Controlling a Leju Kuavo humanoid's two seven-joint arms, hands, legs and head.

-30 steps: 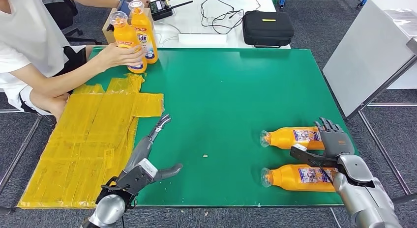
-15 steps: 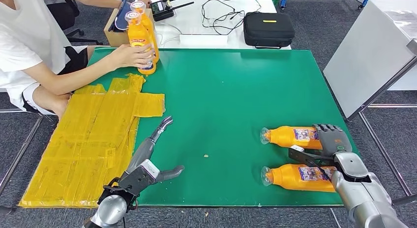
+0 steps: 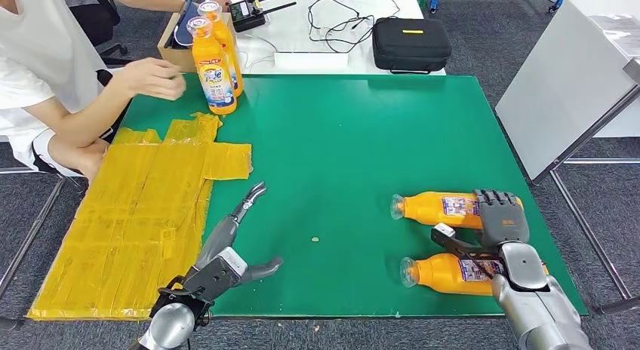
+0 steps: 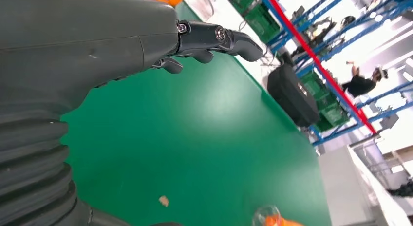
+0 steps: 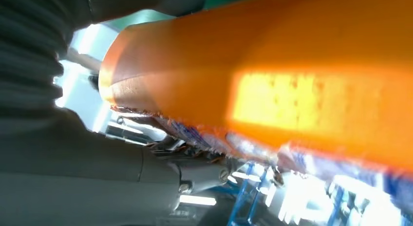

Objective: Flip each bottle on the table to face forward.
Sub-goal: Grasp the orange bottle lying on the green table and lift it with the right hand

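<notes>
Two orange bottles (image 3: 441,208) lay on their sides near the green table's (image 3: 362,146) right edge. The right hand (image 3: 500,218) clasped the farther one's base; the left hand (image 3: 230,252) hovered open, fingers spread.

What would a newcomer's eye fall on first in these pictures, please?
Probably the two orange bottles lying on their sides at the green table's near right: the right hand grips the farther bottle, with the nearer bottle beside it. At the far left corner, two upright orange bottles stand by a person's hand.
</notes>
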